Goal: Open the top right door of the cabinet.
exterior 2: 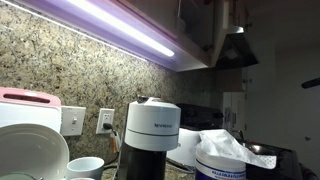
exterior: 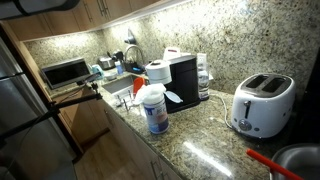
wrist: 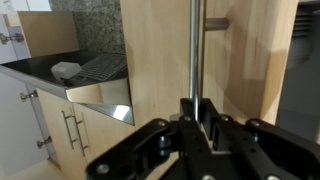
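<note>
In the wrist view, the brown wooden cabinet door [wrist: 155, 50] fills the middle, with its slim vertical silver bar handle [wrist: 196, 45] running down it. My gripper [wrist: 197, 112] has a black finger on each side of the bar and is shut on the handle. Past the door's right edge a darker space [wrist: 303, 70] shows. The upper wooden cabinets show along the top of both exterior views [exterior: 100, 10] [exterior 2: 200, 25]. I cannot make out the gripper in either of them.
A toaster [exterior: 262, 103], a black coffee machine [exterior: 182, 80] [exterior 2: 150, 135], a wipes tub [exterior: 154, 110], a sink [exterior: 118, 88] and a microwave [exterior: 65, 72] stand on the granite counter. To the left in the wrist view are the range hood's underside with its grille and upper doors [wrist: 90, 140].
</note>
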